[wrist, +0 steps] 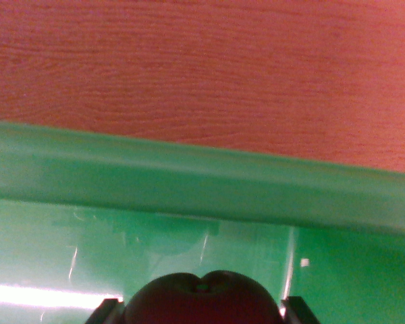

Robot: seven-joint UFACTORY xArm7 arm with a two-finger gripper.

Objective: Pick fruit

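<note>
Sitting at the bottom edge of the wrist view, a dark red fruit (202, 300) shows only its rounded top, with a shallow dimple at the crown and a small pale spot in it. Two black fingertips (102, 312) flank it, one at each side, right against its curve, so the gripper (201, 312) appears to be pinching the fruit between them, though the actual contact lies below the picture's edge. Behind the fruit spreads the glossy floor of a green plastic bin (189, 179), scuffed with fine pale scratches and streaked by a bright glare toward the wrist view's left. The bin's wall rises as a smooth, thick band crossing the whole picture, slanting slightly downward toward the wrist view's right, its upper rim a clean, straight edge. Beyond that rim lies a reddish-brown wooden tabletop (202, 67) with fine wavy grain, bare across all the upper half. Open bin floor lies between fruit and wall.
</note>
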